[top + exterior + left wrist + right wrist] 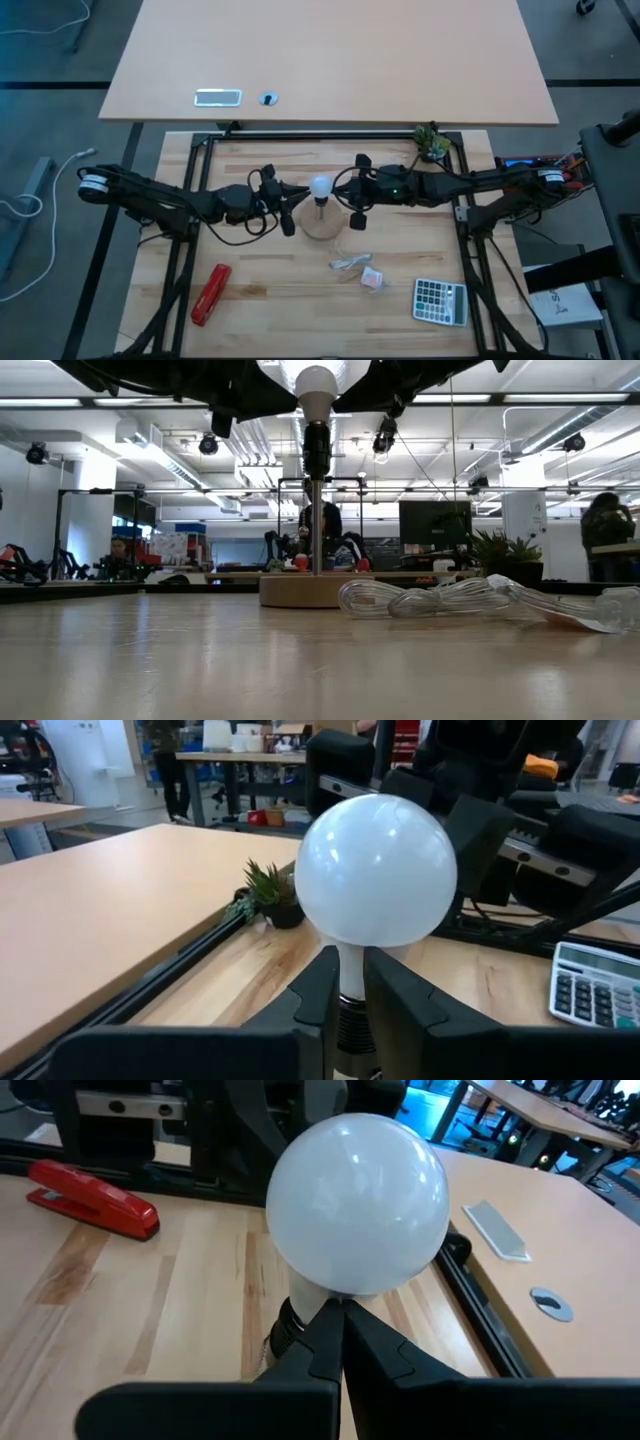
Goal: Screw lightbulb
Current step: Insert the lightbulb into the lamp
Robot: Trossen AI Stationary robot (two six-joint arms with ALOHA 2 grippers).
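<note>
The lightbulb (320,186) is sitting upright on a dark socket post over the round wooden disc (322,224), mid surface (250,300). Both arms are meeting at it from opposite sides.

The left end effector (349,982) is closing narrow on the bulb's neck just under the globe, fingertips nearly together at its near side. The right end effector (338,1330) is sitting right under the globe too, fingers nearly together at the neck; cannot tell if it is really gripping.

Around: a bundled clear cord is lying just in front of the disc, with a small pinkish packet (373,279) beside it. A calculator (440,300) is lying near the front right corner, and a red stapler (211,293) at front left, well apart from the disc. A small potted plant (431,141) is standing at the back right edge by the black frame rail.

In the low view the cord is lying to the disc's right, not touching the post. Open wood is showing in front of the disc and between the stapler and the cord. A second, pale tabletop (330,60) is lying beyond the back rail.
</note>
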